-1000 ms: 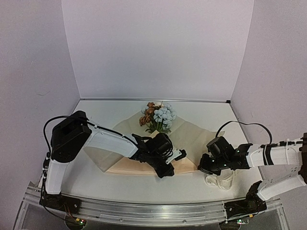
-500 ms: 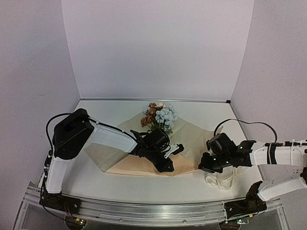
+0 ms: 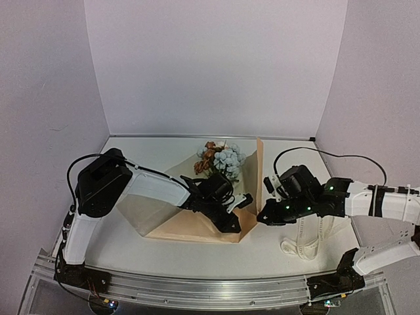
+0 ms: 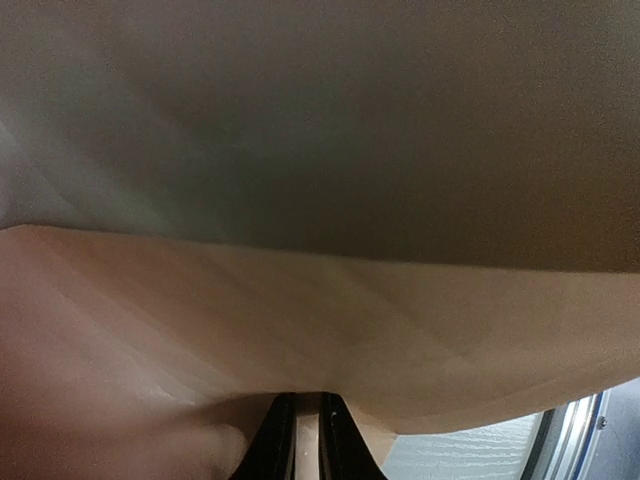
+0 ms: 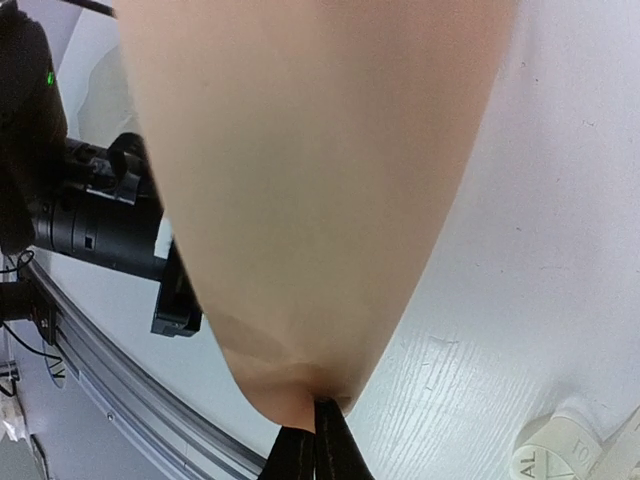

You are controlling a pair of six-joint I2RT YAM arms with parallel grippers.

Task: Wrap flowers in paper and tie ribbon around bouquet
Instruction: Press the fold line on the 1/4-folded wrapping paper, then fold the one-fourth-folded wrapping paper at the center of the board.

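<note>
Pinching the right edge of the big peach-tan kraft paper sheet [image 3: 190, 226], the right gripper [image 3: 262, 214] was clamped tight on it, that side standing up like a wall. The small bunch of pale blue and rusty-brown fake flowers [image 3: 220, 159] lay at the paper's far end. The left gripper [image 3: 237, 211] rested mid-paper, jaws a narrow slit apart; couldn't tell if it held anything. The cream-white lettered fabric ribbon [image 3: 305, 239] sat on the white table [image 3: 164, 259] just right of the paper.

A metal rail [image 3: 197, 287] edges the white table [image 3: 197, 257].
</note>
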